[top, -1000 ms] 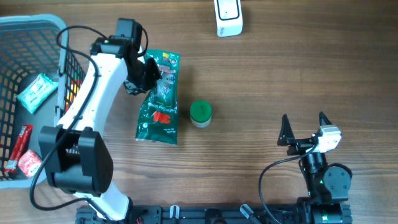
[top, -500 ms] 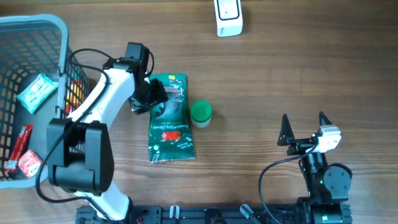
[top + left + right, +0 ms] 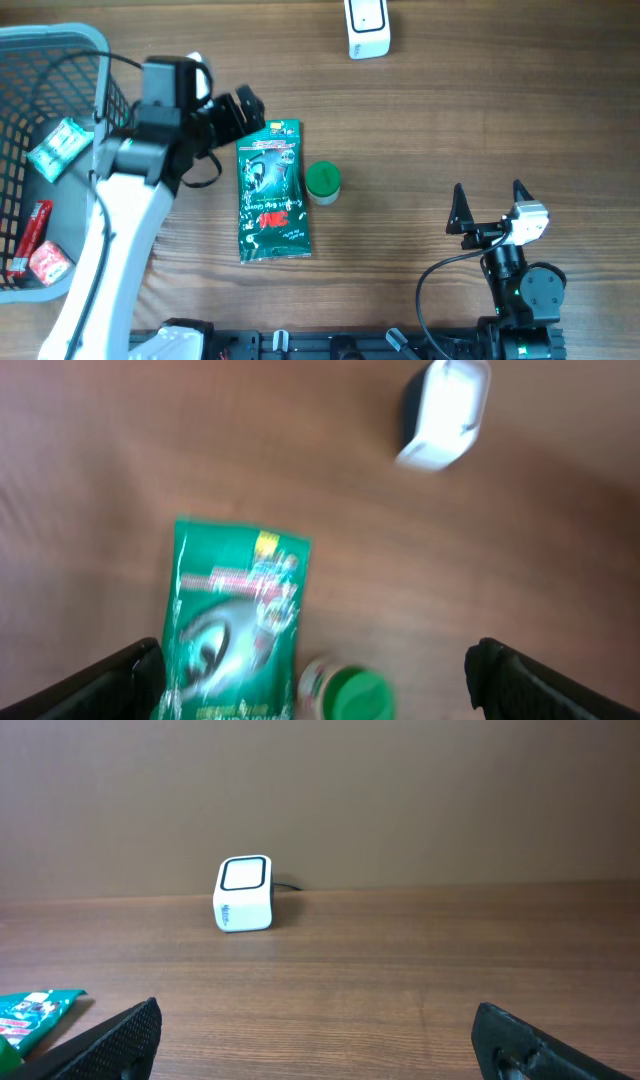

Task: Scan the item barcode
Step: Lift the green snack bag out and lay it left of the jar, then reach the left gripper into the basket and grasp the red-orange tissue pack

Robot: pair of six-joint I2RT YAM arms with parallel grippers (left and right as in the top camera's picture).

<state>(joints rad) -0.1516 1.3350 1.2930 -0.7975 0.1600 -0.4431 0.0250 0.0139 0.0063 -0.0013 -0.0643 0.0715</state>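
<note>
- Left gripper (image 3: 241, 112): we found its fingers spread wide with nothing between them, so it held nothing. Its wrist view was blurred, but both fingertips showed far apart with only wood and goods below.
- It hung over the desk (image 3: 480, 110) at the far left corner of the green packet (image 3: 272, 192). No fingertip touched that corner.
- Right gripper (image 3: 488, 203): also spread wide and empty, near the desk's near right corner and well apart from the goods.
- The green packet lay flat, printed face up, left of the desk's middle. Its long side ran from the far edge toward the near edge.
- A green-capped bottle (image 3: 322, 181) stood just beside the packet's right side. We could not tell whether they touched.
- The scanner (image 3: 366, 27), white with a dark window, sat at the far edge, well apart from the packet.
- A grey basket (image 3: 70, 38) occupied the far left corner.
- Inside the basket we noted a mint-green pack (image 3: 60, 148) mid-floor. A long red pack (image 3: 28, 235) and a smaller red one (image 3: 48, 263) lay by its near wall.
</note>
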